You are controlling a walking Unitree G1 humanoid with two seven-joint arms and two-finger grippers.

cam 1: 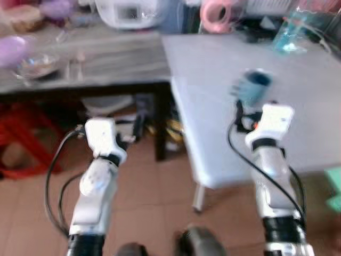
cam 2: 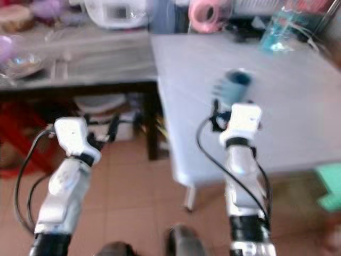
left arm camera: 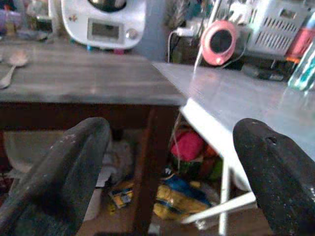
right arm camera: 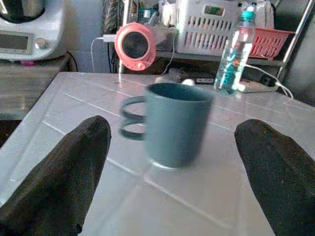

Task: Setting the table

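A dark teal mug [right arm camera: 174, 125] with its handle to one side stands upright on the white table [cam 1: 298, 69], near the table's left part. My right gripper [right arm camera: 172, 130] is open, level with the mug and just short of it, one finger on either side of its line. The mug [cam 1: 254, 85] appears just beyond my right wrist in the blurred head views. My left gripper [left arm camera: 170, 130] is open and holds nothing. It is held level, a little above table height, in front of the wooden table [cam 1: 106, 58], pointing at the gap where the two tables meet.
On the wooden table lie a glass bowl [cam 1: 37, 64], a spoon [left arm camera: 12, 64] and a white appliance [left arm camera: 103, 22]. A pink round device [right arm camera: 135, 45], a water bottle [right arm camera: 235, 54] and a white basket [right arm camera: 209, 24] stand behind the mug. Bags and a red stool [cam 1: 26, 138] sit under the tables.
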